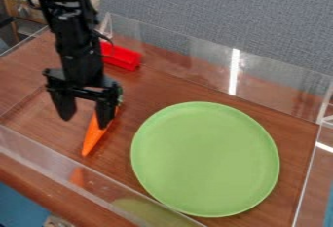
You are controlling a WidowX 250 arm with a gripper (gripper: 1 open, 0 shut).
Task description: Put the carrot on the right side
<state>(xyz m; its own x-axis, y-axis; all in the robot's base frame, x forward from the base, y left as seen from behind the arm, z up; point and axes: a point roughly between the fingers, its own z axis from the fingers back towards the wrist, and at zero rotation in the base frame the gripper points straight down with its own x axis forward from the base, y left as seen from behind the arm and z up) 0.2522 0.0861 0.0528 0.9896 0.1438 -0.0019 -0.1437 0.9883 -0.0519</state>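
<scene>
- Gripper [86, 107] at left of the tray, pointing straight down, black arm rising up behind it toward top left. Fingers spread wide, nothing held.
- Carrot [97, 133] lies on the wood floor right under and just below-right of the gripper; top end sits between/behind the fingers, pointed tip aims toward the near wall. Can't tell if fingers touch it.
- Red block [120, 56] behind the gripper, partly hidden by the arm, near the back wall.
- Green plate [205, 159] to the right of the gripper, flat on the floor, close to the carrot but apart from it.
- Clear tray wall [247, 65] runs behind and right, w/ wood floor inside.
</scene>
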